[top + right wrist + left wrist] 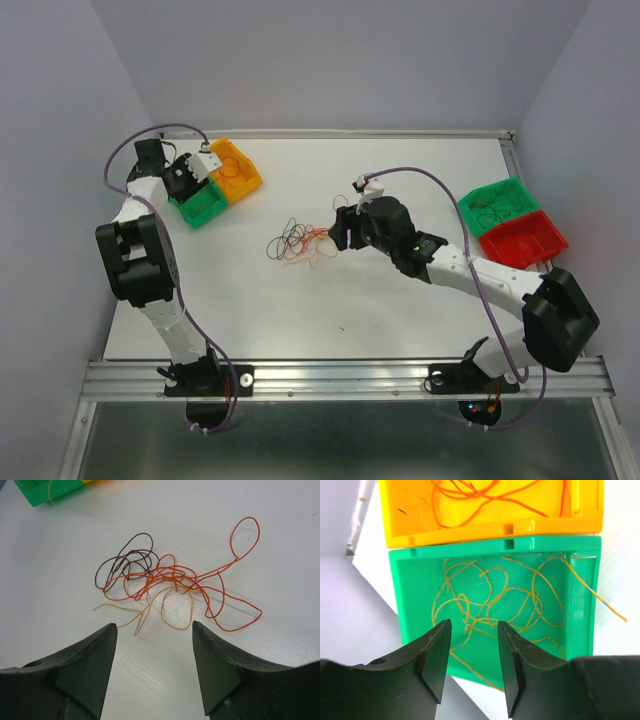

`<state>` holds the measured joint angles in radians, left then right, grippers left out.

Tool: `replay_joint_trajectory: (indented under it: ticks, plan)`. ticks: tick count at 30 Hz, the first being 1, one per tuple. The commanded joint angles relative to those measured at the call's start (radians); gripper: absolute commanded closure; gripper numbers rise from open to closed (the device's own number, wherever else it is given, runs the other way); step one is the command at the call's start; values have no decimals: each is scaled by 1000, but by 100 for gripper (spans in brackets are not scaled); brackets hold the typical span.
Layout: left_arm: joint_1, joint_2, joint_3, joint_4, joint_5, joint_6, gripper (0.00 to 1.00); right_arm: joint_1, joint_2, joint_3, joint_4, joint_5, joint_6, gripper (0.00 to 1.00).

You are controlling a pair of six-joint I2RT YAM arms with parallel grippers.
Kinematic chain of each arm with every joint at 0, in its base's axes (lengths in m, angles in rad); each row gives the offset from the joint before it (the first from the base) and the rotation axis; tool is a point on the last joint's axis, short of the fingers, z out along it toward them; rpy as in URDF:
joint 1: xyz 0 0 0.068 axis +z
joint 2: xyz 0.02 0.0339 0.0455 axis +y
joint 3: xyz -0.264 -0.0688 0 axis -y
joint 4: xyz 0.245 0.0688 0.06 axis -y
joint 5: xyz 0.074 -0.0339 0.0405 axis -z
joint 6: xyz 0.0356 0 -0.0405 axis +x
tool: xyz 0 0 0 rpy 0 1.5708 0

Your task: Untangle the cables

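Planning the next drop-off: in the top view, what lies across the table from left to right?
left green bin → orange bin → cable tangle → right green bin → red bin. Arms left out, as they overlap these.

Right tool point(338, 230) just beside the cable tangle point(298, 241) on the bench point(400, 310); left tool point(200, 180) over the green bin point(204, 211), far left.

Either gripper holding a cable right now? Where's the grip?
Nothing held. Left gripper open above the green bin; right gripper open, short of the cable tangle.
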<state>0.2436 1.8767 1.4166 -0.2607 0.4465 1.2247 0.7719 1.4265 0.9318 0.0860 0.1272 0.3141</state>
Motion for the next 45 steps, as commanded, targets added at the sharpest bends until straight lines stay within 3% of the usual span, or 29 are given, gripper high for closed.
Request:
replay_joint_trajectory:
  ticks: [1, 4, 11, 18, 22, 26, 29, 31, 32, 34, 37, 45]
  plan:
    - [2, -89, 41, -2, 43, -50, 47, -13, 11, -14, 51, 28, 3, 33]
    - [3, -129, 15, 18, 46, -77, 45, -32, 38, -21, 51, 20, 13, 24]
    - [-13, -287, -96, 47, 200, -151, 44, -80, 147, 7, 47, 5, 8, 30]
    - [-222, -444, -279, 178, 167, -241, 43, -106, 268, 76, 43, 49, -15, 34]
    - [-334, -530, -364, 364, 146, -382, 43, -111, 339, 124, 40, 84, -33, 32]
    - [-400, -538, -374, 451, 149, -507, 41, -112, 396, 174, 40, 89, -47, 34]
    - [-429, -496, -348, 463, 169, -579, 39, -115, 423, 203, 41, 83, -49, 48]
    - [-451, -458, -334, 474, 187, -611, 39, -115, 430, 211, 41, 89, -47, 68]
    - [-466, -443, -334, 491, 169, -629, 39, -117, 425, 207, 41, 89, -49, 85]
    - [-501, -401, -341, 512, 111, -637, 39, -117, 378, 187, 53, 78, -50, 99]
    - [-602, -352, -373, 566, 18, -631, 39, -117, 274, 125, 69, 97, -47, 100]
    - [-656, -274, -401, 604, -2, -637, 39, -117, -15, 3, 80, 54, -35, 99]
